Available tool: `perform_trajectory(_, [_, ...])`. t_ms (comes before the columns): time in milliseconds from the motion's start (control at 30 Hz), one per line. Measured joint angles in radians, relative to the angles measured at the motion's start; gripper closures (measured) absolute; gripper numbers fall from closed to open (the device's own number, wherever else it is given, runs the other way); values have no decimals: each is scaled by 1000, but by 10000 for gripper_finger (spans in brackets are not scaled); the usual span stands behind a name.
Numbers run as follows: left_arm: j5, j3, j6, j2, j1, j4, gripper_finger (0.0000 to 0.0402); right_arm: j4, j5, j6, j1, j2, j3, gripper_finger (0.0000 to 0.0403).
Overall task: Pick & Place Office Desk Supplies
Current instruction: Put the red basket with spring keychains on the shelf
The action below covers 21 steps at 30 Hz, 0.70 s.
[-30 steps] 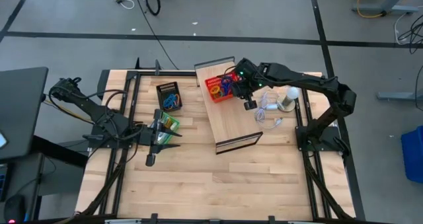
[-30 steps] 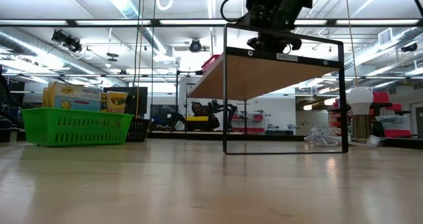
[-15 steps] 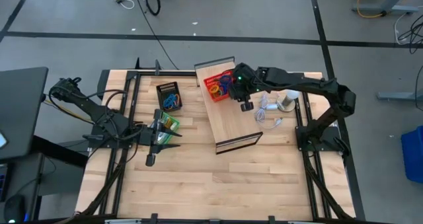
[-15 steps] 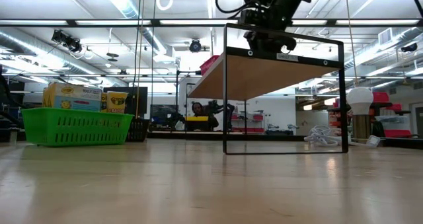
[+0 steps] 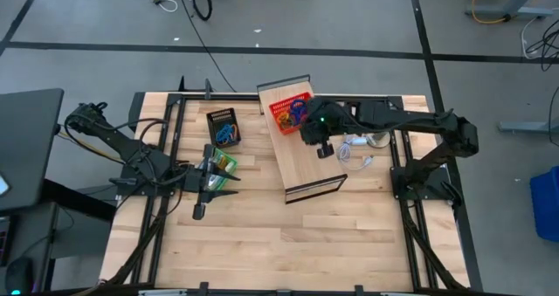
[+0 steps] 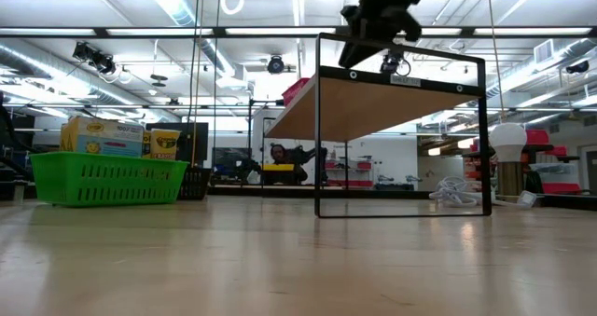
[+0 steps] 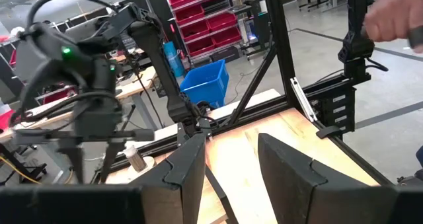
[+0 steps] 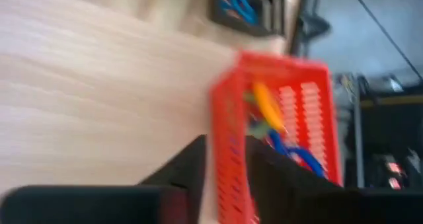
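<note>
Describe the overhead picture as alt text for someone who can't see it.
Seen from above, the right gripper reaches over a raised wooden shelf beside a red basket of coloured loops. The left gripper waits by a green basket, near a black bin with blue loops. A white bulb and cable sit on the table's right.

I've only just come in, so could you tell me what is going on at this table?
The right gripper is at the red basket of coloured loops on the raised wooden shelf, its fingers above and short of the basket's wall. The left gripper waits by the green basket of crayon boxes, fingers apart and empty. A black bin nearby holds blue loops.
</note>
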Motion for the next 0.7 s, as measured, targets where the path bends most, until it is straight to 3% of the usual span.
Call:
perform_trajectory(167, [0,0,0,0,0,0,256,-21,-88,-15,27,10,0,391])
perform_trajectory(700, [0,0,0,0,0,2,256,35,-119,-74,-82,123,0,401])
